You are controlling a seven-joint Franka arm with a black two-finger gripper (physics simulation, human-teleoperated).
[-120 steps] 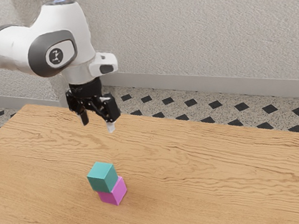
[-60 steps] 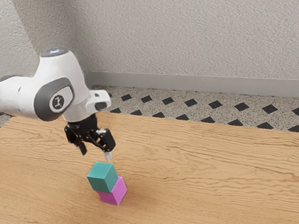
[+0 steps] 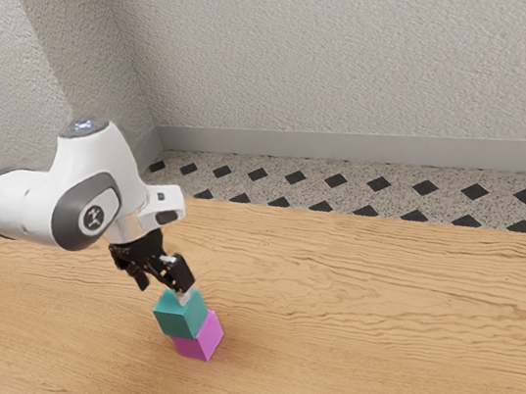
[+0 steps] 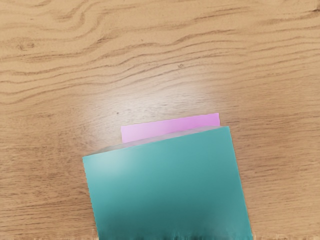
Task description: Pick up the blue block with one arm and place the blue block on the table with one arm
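My gripper [image 3: 162,289] is low over the table [image 3: 362,331], its two fingers apart around the upper rear of the teal-blue block [image 3: 182,314]. The white tip of one finger overlaps the block's top edge; whether it touches is hard to tell. The blue block rests on a pink block [image 3: 203,338], slightly offset from it. From the wrist, the blue block [image 4: 167,185] looms large just under the hand, and a strip of the pink block [image 4: 172,127] peeks out along one side.
Wood-grained tabletop [image 4: 160,60] surrounds the stacked blocks. Beyond the table's far edge lie a patterned floor [image 3: 352,198] and a pale textured wall [image 3: 351,55].
My hand has come down from well above the table to the top of the stack, drifting toward the exterior view's left. Both blocks have stayed where they were.
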